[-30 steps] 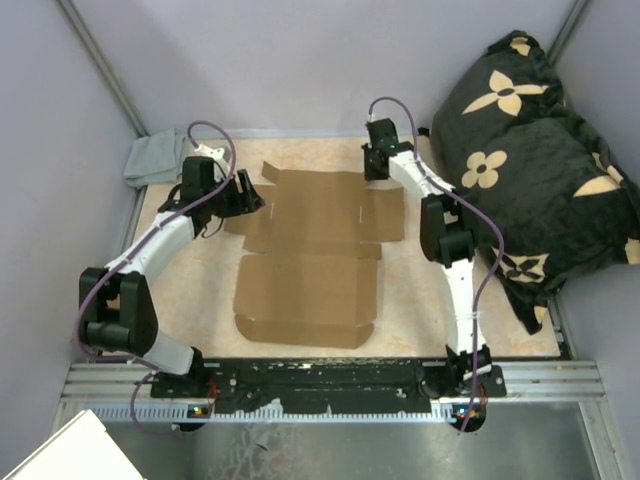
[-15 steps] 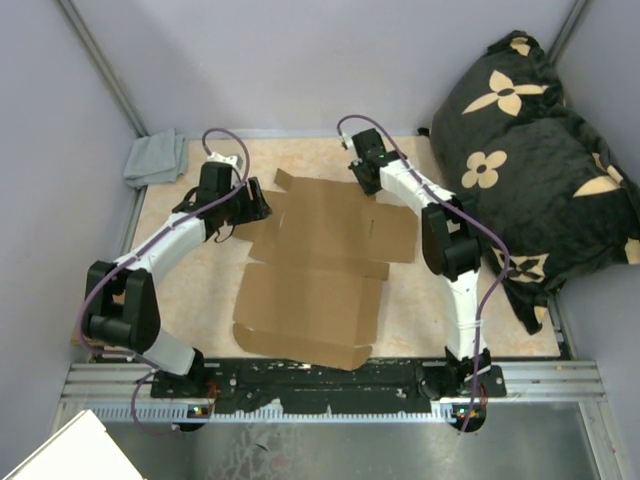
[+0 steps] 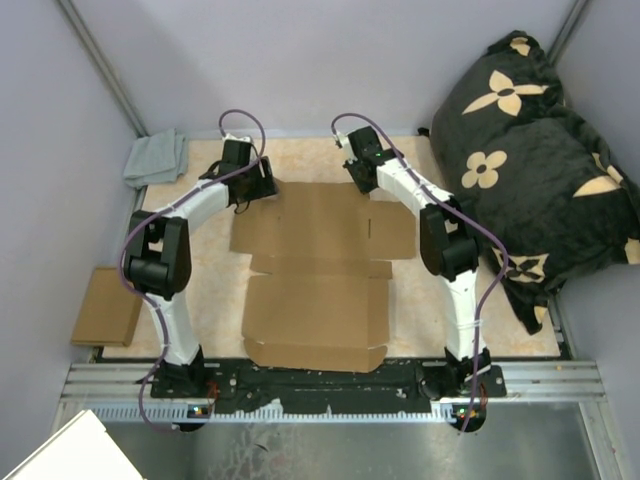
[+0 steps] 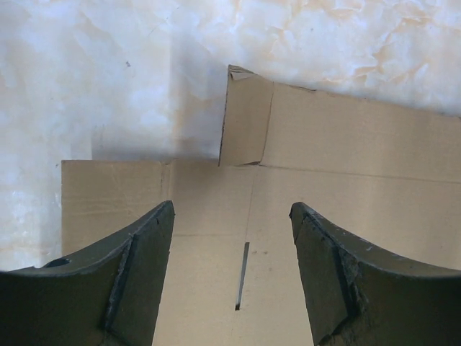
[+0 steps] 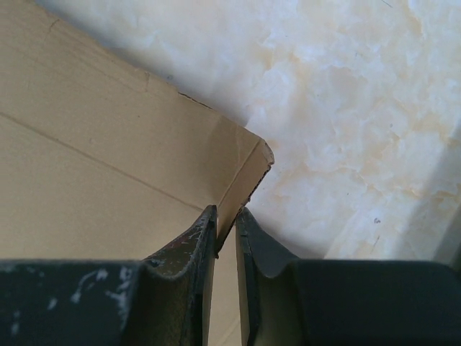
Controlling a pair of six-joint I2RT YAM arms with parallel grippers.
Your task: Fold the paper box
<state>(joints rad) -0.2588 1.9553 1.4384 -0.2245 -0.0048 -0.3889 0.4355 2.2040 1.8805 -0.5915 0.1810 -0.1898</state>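
The left gripper (image 4: 232,210) hovers wide open over the far left flaps of the box (image 3: 315,300), which lies flat on the table (image 3: 212,275), while the right gripper (image 5: 226,214) narrowly pinches its far right corner, so lifting evenly along the creases should avoid tearing.

Count of things around the paper box (image 3: 315,270)
One paper box on one desk (image 3: 215,290); two grippers at its far edge, left gripper (image 4: 232,209) and right gripper (image 5: 227,210); one grey cloth (image 3: 155,158) far-left of it; one smaller cardboard piece (image 3: 105,305) left; one flowered cushion (image 3: 530,150) right.
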